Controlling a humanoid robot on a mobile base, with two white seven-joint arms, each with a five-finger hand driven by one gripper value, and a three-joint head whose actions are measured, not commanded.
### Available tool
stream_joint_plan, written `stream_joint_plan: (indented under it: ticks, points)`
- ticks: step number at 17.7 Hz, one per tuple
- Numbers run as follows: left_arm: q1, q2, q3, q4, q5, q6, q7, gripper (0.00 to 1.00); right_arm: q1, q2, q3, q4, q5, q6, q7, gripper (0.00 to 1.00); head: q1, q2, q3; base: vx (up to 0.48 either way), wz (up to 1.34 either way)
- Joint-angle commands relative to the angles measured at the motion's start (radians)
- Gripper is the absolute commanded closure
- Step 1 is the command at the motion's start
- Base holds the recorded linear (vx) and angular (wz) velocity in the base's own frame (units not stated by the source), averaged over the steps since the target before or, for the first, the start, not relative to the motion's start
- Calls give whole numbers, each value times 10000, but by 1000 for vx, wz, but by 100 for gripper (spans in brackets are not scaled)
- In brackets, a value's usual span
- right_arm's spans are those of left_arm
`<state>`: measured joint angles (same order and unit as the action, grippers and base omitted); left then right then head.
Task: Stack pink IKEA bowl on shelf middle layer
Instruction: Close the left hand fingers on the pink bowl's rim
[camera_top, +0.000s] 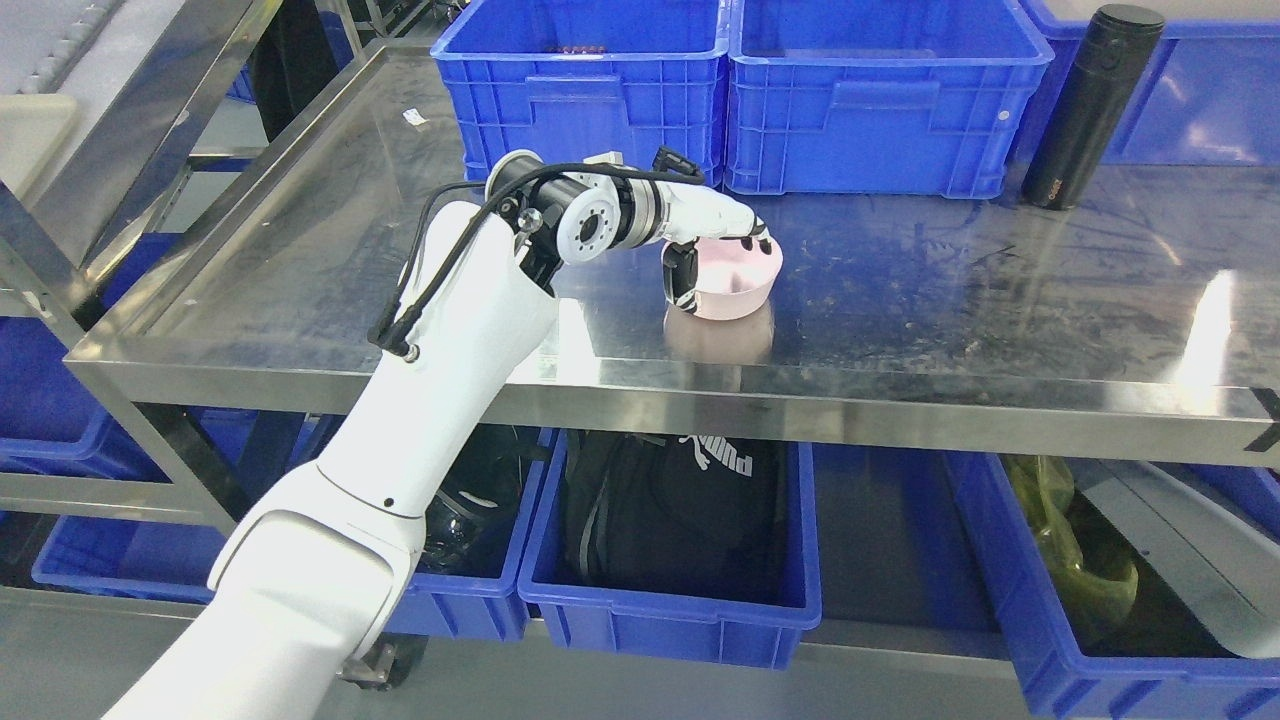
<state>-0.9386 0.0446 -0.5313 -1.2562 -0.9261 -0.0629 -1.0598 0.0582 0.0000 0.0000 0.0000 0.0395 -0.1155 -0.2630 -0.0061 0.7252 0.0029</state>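
Note:
A pink bowl (738, 281) sits on the steel shelf (900, 330), near its front edge. My left arm comes in from the lower left and reaches over the shelf. My left hand (715, 250) is open at the pink bowl: the thumb (683, 275) is against its left outer wall and the fingers (755, 236) curl over its far rim. The bowl looks to rest on the shelf surface or just above it; its pink reflection shows below it. My right hand is out of view.
Two blue crates (590, 90) (880, 100) stand at the back of the shelf, a tall black bottle (1090, 105) at back right. Below the shelf are blue bins (670, 610) holding a black bag and a yellow-green item. A steel frame (110, 130) stands at left.

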Motion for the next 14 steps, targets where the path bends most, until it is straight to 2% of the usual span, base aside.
stream_joint_plan:
  ticks: [1,4,7,10,11,12,14]
  points:
    - [-18,90,-102,688,-173,0,-2,21,1,-175,46,-175,4,5,7,0,0,0,0,0,0]
    - [167,-32,-102,1056,-173,-304,-2,26,1,-175,46,-175,-11,5,7,0,0,0,0,0,0]
    - [197,-139,36,1454,-173,-796,13,39,1,-175,46,-175,4,5,7,0,0,0,0,0,0]
    - [213,-272,724,1624,-173,-1592,13,72,1,-175,46,-175,4,5,7,0,0,0,0,0,0]
    - [213,-272,1122,1731,-173,-1960,29,90,1,-175,46,-175,4,5,7,0,0,0,0,0,0]
    - [213,-272,1353,1792,-173,-2237,44,99,1,-175,46,-175,4,5,7,0,0,0,0,0,0]
    - [137,-272,1463,1686,-188,-2849,90,100,1,-175,46,-175,4,5,7,0,0,0,0,-1,19]
